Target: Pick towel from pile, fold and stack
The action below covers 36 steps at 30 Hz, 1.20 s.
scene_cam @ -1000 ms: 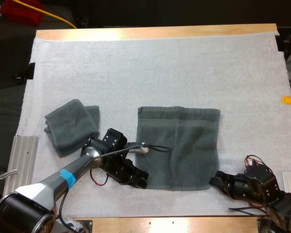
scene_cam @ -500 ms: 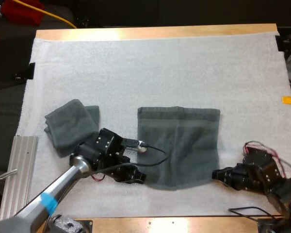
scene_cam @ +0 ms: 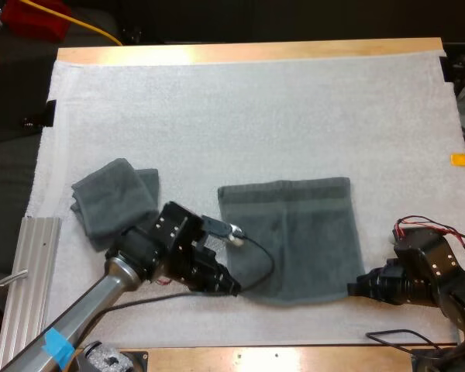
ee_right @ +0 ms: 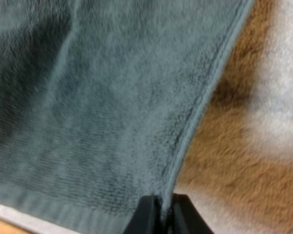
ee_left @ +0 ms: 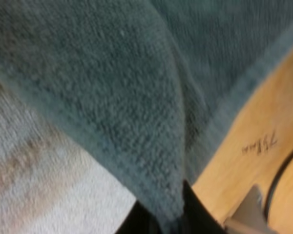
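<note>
towel (scene_cam: 294, 232) now nearer (far edge too), near corners tight in left pincer (scene_cam: 234, 289), right pincer (scene_cam: 353, 288)

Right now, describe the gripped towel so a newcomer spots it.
On the white mat, look centre-right by the near edge. The spread towel has its near side held up, left gripper and right gripper pinching its near corners; the folded towel beside it is bundled.
</note>
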Each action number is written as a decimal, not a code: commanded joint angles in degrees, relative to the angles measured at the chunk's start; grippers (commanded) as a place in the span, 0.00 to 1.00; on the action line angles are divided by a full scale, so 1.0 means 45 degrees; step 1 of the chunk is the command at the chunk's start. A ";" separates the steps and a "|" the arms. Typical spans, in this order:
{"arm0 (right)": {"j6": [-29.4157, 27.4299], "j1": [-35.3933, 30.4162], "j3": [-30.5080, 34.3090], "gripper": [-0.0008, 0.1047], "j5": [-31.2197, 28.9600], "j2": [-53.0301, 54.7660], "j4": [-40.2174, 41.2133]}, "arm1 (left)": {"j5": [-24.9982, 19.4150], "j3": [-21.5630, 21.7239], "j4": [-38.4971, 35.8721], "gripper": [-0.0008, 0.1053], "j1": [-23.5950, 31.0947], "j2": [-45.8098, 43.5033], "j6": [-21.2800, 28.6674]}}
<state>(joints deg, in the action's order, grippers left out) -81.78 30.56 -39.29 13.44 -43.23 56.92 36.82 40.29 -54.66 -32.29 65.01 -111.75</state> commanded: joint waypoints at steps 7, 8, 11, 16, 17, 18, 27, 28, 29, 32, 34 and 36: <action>-0.0534 -0.0057 -0.0825 0.02 0.0572 -0.0018 0.2152 | -0.0851 0.0071 -0.1276 0.01 -0.1290 -0.0118 -0.0251; -0.0533 -0.0057 -0.0888 0.02 0.0637 -0.0018 0.2326 | -0.0851 0.0071 -0.1273 0.01 -0.1378 -0.0118 -0.0251; 0.0020 -0.0057 -0.0918 0.02 0.1106 -0.0018 0.2670 | -0.0851 0.0071 -0.1273 0.01 -0.1442 -0.0118 -0.0285; 0.1587 -0.0057 -0.0918 0.02 0.1177 -0.0175 0.1892 | -0.0778 0.0071 -0.0735 0.01 -0.0867 -0.0118 -0.0475; 0.1884 -0.0057 -0.0918 0.02 0.1193 -0.0280 0.1663 | -0.0759 0.0071 -0.0631 0.01 -0.0682 -0.0118 -0.0521; 0.2222 -0.0057 -0.0918 0.02 0.1242 -0.0441 0.1395 | -0.0621 0.0071 -0.0526 0.01 -0.0460 -0.0118 -0.0540; 0.4688 -0.0057 -0.0918 0.02 0.1639 -0.3117 -0.2202 | 0.2542 0.0071 0.1119 0.01 0.2198 0.1164 -0.0845; 0.4883 -0.0057 -0.0918 0.02 0.1639 -0.3437 -0.2643 | 0.3064 0.0071 0.1349 0.01 0.2403 0.1455 -0.0941; 0.5101 -0.0057 -0.0918 0.02 0.1639 -0.3644 -0.2984 | 0.3384 0.0071 0.1476 0.01 0.2548 0.1683 -0.1001; 0.5556 -0.0069 -0.0918 0.02 0.1531 -0.4132 -0.4034 | 0.3957 0.0071 0.1827 0.01 0.2887 0.2312 -0.1382; 0.5789 -0.0130 -0.0918 0.02 0.1198 -0.4290 -0.4591 | 0.4365 0.0071 0.2213 0.01 0.3046 0.2654 -0.1639; 0.5982 -0.0252 -0.0918 0.02 0.0872 -0.4356 -0.4929 | 0.4644 0.0071 0.2635 0.01 0.3174 0.2946 -0.2045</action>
<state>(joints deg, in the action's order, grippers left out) -55.28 29.86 -42.88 17.88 -62.73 35.50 56.25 40.29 -43.85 -18.19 78.37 -120.32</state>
